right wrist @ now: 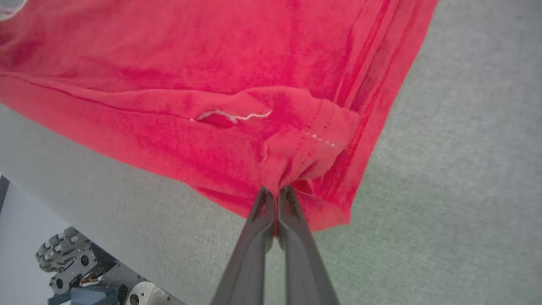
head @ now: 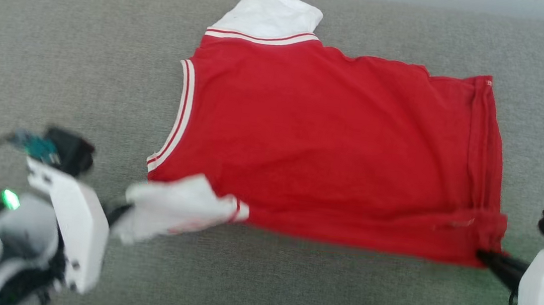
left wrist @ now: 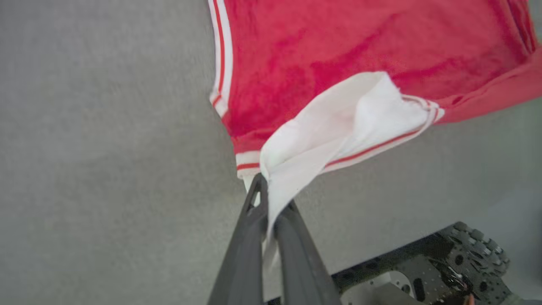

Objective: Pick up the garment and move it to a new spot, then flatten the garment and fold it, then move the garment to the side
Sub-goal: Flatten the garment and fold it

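Head view first, going from the left. The left gripper (head: 120, 207) sits at the near left of the grey fabric-topped desk (head: 60, 49). Its fingers are pinched tight on the tip of the near white sleeve (head: 175, 208). The left wrist view shows the same thing up close: the left gripper (left wrist: 271, 199) has the two dark fingers (left wrist: 250, 237) closed, with white cloth squeezed between them and the sleeve (left wrist: 338, 123) bunched up and lifted a bit off the desk (left wrist: 106, 148). You can see the red stripe of the cuff trim (left wrist: 372, 148) running along it too.

Next over is the garment (head: 328, 148) itself, lying spread across the middle of the desk, red side up and mostly flat, nothing printed showing. The white-and-red striped trim (head: 180, 112) runs down its left edge, and the other white sleeve (head: 269, 13) pokes out at the far side. The hem (head: 485, 144) is on the right, a little rumpled.

At the near right corner of the garment, the right gripper (head: 482, 255) has its fingers clamped shut on the red fabric. In the right wrist view the right gripper (right wrist: 275, 192) bites a puckered wad of hem (right wrist: 313, 144), with the garment (right wrist: 211, 63) stretching away to the left.

Bits of the robot's base (right wrist: 84, 267) peek out below the desk edge.
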Tool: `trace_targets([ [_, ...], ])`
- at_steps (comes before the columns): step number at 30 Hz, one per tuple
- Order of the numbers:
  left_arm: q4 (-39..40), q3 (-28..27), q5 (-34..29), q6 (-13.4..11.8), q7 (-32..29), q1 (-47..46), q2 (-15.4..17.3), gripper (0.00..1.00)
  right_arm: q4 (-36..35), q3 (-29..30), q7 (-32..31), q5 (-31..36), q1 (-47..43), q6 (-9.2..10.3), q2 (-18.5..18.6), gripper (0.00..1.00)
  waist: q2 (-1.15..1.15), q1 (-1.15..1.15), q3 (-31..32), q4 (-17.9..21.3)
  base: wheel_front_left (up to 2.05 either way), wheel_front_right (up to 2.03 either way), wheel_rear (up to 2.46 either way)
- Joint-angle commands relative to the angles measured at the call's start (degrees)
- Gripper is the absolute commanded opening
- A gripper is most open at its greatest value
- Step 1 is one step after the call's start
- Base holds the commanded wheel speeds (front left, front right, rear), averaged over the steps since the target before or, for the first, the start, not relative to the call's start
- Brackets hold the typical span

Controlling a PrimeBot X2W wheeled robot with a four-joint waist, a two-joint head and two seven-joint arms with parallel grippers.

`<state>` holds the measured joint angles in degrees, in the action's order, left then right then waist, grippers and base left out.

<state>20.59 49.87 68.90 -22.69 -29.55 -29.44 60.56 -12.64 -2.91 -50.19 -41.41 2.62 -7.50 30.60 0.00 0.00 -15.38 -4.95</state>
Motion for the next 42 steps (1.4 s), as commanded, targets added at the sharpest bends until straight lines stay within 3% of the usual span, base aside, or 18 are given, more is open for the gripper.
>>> trace_targets([
  [1,-0.5,-1.1,-1.5,0.8,-0.3,-2.8,0.4,0.00,-1.0,0.9,-0.3,1.2,1.9,0.02,-0.8,0.00,0.00,0.00,-0.5,0.5,0.00,0.00,0.00],
  [4,-2.0,-2.1,-3.3,2.3,-0.8,-6.5,0.2,0.00,-1.1,2.2,-0.6,2.6,3.9,0.02,-2.1,0.00,0.00,0.00,-1.2,0.9,0.00,0.00,0.00],
  [7,-6.2,-2.7,-5.5,5.6,-1.9,-12.2,-1.5,0.00,-0.2,3.1,0.0,4.7,8.1,0.02,-3.4,0.00,0.00,0.00,-2.6,1.6,0.00,0.00,0.00],
  [12,-17.7,-1.8,-8.3,11.5,-2.7,-20.4,-7.7,0.00,4.6,2.8,1.4,7.8,16.0,0.03,-5.4,0.00,0.00,0.00,-5.2,2.3,0.00,0.00,0.00],
  [23,-49.8,2.7,-10.0,23.0,-3.3,-30.0,-22.6,0.00,23.0,-2.4,4.3,13.0,29.0,0.03,-8.8,0.00,0.00,0.00,-9.6,3.4,0.00,0.00,0.00],
  [25,-55.0,2.8,-9.1,24.0,-3.7,-30.7,-24.7,0.00,25.6,-4.3,4.5,12.9,30.4,0.03,-9.2,0.11,0.00,0.00,-10.1,3.8,0.00,0.00,0.00],
  [26,-57.2,2.8,-8.9,24.5,-3.6,-31.1,-25.5,0.00,26.7,-5.0,4.6,13.1,30.9,0.03,-9.0,0.26,0.00,0.00,-10.2,3.8,0.00,0.00,0.00],
  [27,-59.3,2.8,-8.5,25.0,-3.4,-31.2,-26.4,0.11,27.6,-5.7,4.7,13.1,31.3,0.03,-9.0,0.42,0.00,0.00,-10.3,3.9,0.00,0.00,0.00],
  [28,-61.0,2.8,-8.5,25.4,-3.3,-31.4,-27.0,0.39,28.2,-6.2,4.8,12.9,31.7,0.03,-8.9,0.78,0.00,0.00,-10.3,4.0,0.00,0.00,0.00],
  [29,-62.2,2.9,-8.5,25.8,-3.2,-31.9,-27.4,0.76,28.6,-6.5,5.0,12.6,32.1,0.03,-8.8,1.00,0.00,0.00,-10.3,4.1,0.00,0.00,0.00],
  [30,-63.4,2.6,-8.2,26.0,-2.9,-32.5,-27.7,1.00,28.8,-6.8,5.1,12.3,32.3,0.03,-8.7,1.00,0.00,0.00,-10.3,4.1,0.00,0.00,0.00],
  [35,-64.7,2.2,-8.1,26.9,-3.4,-34.6,-27.4,1.00,25.7,-6.2,6.8,10.5,31.8,0.03,-7.7,1.00,0.00,0.00,-9.4,3.8,0.00,0.00,0.00],
  [42,-56.9,1.4,-7.6,23.4,-5.9,-33.9,-23.2,1.00,17.9,-1.2,11.7,10.4,27.7,0.02,-8.4,1.00,0.00,0.00,-8.0,3.6,0.00,0.00,0.00],
])
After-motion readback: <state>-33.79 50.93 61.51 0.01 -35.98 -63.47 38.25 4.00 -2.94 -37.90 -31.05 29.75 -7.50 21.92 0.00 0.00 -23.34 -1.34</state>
